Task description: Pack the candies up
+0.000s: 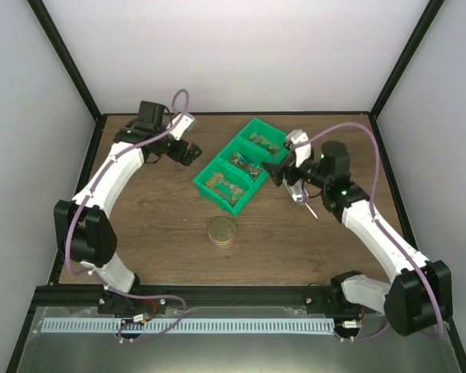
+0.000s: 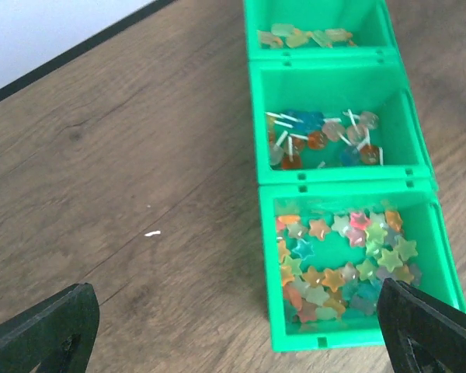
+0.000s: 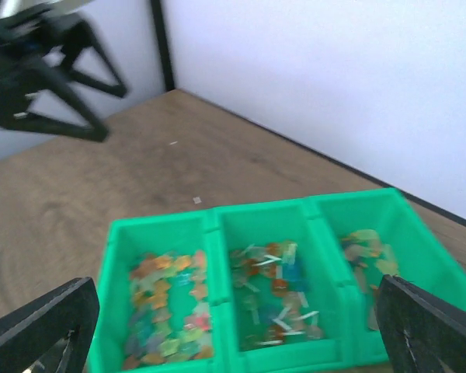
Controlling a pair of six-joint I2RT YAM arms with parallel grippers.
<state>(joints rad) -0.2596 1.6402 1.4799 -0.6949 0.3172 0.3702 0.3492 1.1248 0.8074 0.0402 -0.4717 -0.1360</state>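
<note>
Legible markings: none. No text, label, brand, number or sign is showing clearly enough to read in any view. The green bins, lying just ahead of the left gripper, are showing only plain moulded walls.

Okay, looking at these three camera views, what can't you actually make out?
- Top view: the round tin is too small to show whether it is lidded or what it holds.
- Top view: the thin metal object beside the right arm is too small to identify.
- Left wrist view: the farthest green bin is cut off by the top edge.
- Right wrist view: blur smears the candies, so shapes are unreadable.
</note>
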